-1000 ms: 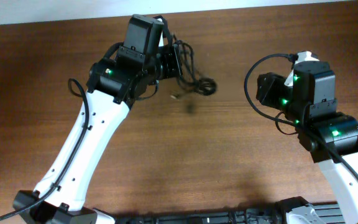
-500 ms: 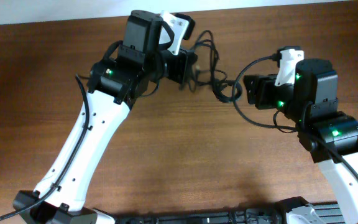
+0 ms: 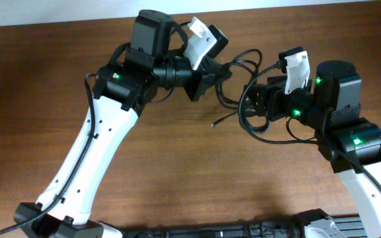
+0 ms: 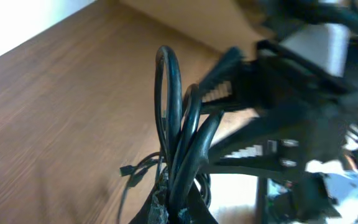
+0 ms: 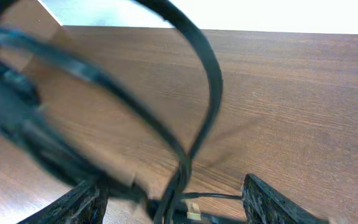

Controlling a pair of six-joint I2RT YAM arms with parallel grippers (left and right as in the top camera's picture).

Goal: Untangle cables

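Black cables (image 4: 178, 143) hang above the wooden table (image 3: 177, 165), pinched tight in our left gripper (image 3: 210, 66) so their loops spread, while our right gripper (image 5: 176, 198), jaws wide apart, straddles one strand unclamped.

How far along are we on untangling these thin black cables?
Done: the thin black cables look lifted off the brown wooden table, pinched in the left gripper. In hand: the right gripper, jaws open, straddles one loop. Left: the strands are bunched together; only one plug end hangs free, so nothing is separated yet.
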